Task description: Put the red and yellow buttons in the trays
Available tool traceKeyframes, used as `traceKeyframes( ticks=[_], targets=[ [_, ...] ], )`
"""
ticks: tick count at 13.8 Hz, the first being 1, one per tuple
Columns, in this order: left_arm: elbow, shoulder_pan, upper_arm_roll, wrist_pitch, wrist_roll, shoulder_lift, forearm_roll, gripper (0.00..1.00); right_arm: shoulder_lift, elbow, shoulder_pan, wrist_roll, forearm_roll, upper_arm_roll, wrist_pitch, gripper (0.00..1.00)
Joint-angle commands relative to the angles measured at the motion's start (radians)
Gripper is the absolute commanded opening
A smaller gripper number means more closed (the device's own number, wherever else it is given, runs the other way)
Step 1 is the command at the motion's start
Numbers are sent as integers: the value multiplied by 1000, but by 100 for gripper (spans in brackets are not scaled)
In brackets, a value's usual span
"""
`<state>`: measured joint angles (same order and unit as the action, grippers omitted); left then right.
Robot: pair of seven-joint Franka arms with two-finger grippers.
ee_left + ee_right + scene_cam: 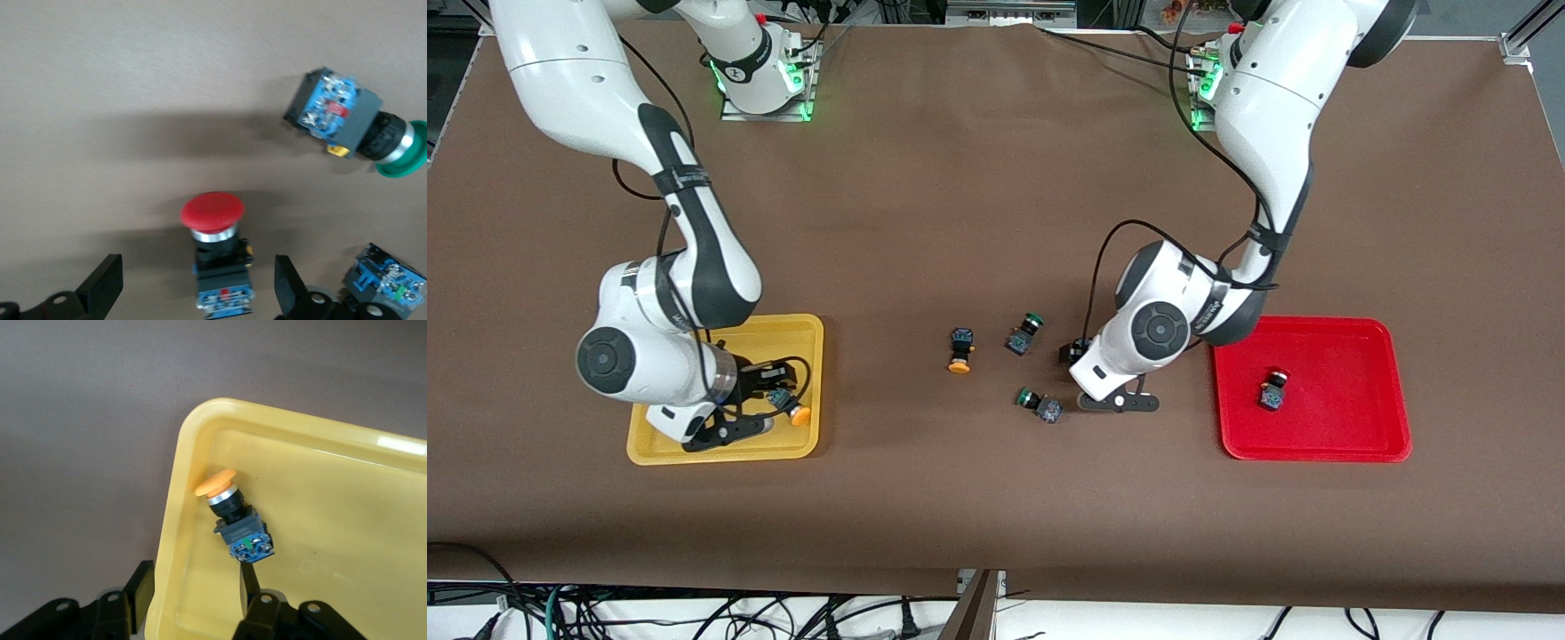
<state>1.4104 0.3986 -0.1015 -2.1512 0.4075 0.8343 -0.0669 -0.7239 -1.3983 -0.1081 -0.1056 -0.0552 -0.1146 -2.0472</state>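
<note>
Both grippers low — fingers (107, 283) apart

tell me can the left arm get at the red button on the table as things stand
Probably yes: the left gripper is open with a finger on each side of the red button, nothing between; the green buttons lie clear of it.

There are two trays: one yellow tray (805, 444) and one red tray (1352, 444). There are six buttons in all. Two have orange caps: one (792, 407) in the yellow tray and one (960, 349) on the table. Two have red caps: one (1273, 389) in the red tray and one (217, 250) on the table. Two have green caps (1025, 333) (1040, 404). There are two arms and two grippers, left (1119, 402) and right (729, 433).
</note>
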Motion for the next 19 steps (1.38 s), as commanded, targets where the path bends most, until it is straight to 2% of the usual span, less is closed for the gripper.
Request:
traceKeyframes(
  ticks=[1, 3, 5, 8, 10, 12, 15, 19],
  targets=[
    [8, 12, 16, -42, 10, 15, 62, 81, 17, -4, 15, 9, 8, 6, 21, 59],
    [8, 19, 17, -44, 11, 22, 71, 40, 27, -4, -10, 84, -3, -5, 21, 62],
    [7, 16, 16, -38, 25, 14, 72, 1, 26, 4, -89, 214, -3, -4, 10, 66],
    [2, -21, 25, 0, 22, -24, 71, 0, -20, 57, -221, 439, 0, -4, -42, 66],
    [-10, -99, 23, 83, -53, -70, 75, 0, -55, 58, -306, 571, 5, -2, -132, 66],
    [-10, -200, 23, 117, -245, -104, 68, 0, -100, 56, -378, 683, 11, 1, -224, 66],
    [-4, -369, 20, 128, -545, -106, 70, 0, -147, 42, -442, 783, 14, 6, -332, 72],
    [10, -501, 22, 168, -778, -112, 68, 0, -160, -4, -475, 796, 26, 26, -384, 75]
  ],
)
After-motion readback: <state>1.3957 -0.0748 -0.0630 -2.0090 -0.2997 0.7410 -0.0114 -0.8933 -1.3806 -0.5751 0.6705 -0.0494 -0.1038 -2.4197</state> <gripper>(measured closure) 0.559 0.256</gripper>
